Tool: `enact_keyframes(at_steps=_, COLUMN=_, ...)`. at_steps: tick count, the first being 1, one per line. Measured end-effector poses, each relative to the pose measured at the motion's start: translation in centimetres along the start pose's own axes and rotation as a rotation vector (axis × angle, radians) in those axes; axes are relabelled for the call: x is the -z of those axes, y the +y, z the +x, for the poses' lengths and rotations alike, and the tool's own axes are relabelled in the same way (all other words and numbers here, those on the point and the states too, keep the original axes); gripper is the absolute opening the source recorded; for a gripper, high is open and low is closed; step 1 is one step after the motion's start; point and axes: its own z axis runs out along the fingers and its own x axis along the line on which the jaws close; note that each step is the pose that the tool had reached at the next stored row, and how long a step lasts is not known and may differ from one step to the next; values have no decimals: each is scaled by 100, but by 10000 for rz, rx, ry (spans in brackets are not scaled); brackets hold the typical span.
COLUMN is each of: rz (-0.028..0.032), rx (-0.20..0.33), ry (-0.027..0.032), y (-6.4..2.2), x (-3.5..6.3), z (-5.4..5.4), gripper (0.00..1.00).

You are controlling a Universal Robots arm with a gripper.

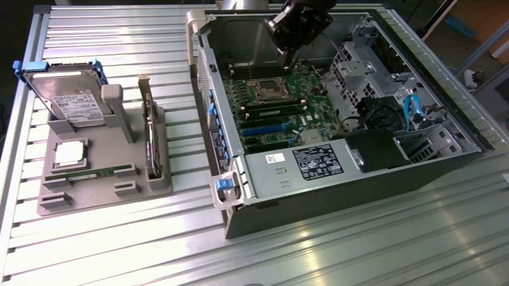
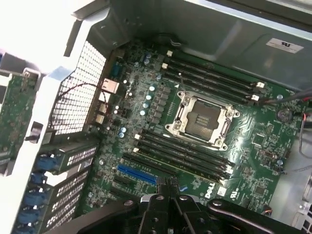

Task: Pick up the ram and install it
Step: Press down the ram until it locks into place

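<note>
Wrist view: black metal claw [image 2: 168,187], pinched shut and empty, above the glossy green motherboard [image 2: 195,146].

The table [image 1: 334,250] is ribbed bare metal with a dull sheen. The computer case [image 1: 397,179] is matt sheet metal, perforated at the back. The circuit board [image 2: 146,122] is glossy green with a shiny metal socket frame [image 2: 201,119]. The tray [image 1: 104,179] is matt grey plastic.
</note>
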Motion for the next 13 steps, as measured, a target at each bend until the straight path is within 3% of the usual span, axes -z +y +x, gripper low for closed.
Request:
enact_keyframes(at_steps=4, rz=-55, rx=-750, ry=-12, y=0, x=0, z=1, gripper=11)
enact_keyframes(at_steps=6, rz=-71, rx=-866, ry=-30, y=3, x=0, z=9, gripper=11)
enact_keyframes(at_steps=7, rz=-79, rx=-884, ry=-70, y=7, x=-2, z=21, gripper=11)
enact_keyframes(at_steps=11, rz=-76, rx=-884, ry=-83, y=7, x=-2, z=23, gripper=11)
enact_keyframes(at_steps=12, rz=-66, rx=-884, ry=-145, y=8, x=0, z=26, gripper=11)
enact_keyframes(at_steps=13, rz=-63, rx=-881, ry=-283, y=10, x=-2, z=30, gripper=11)
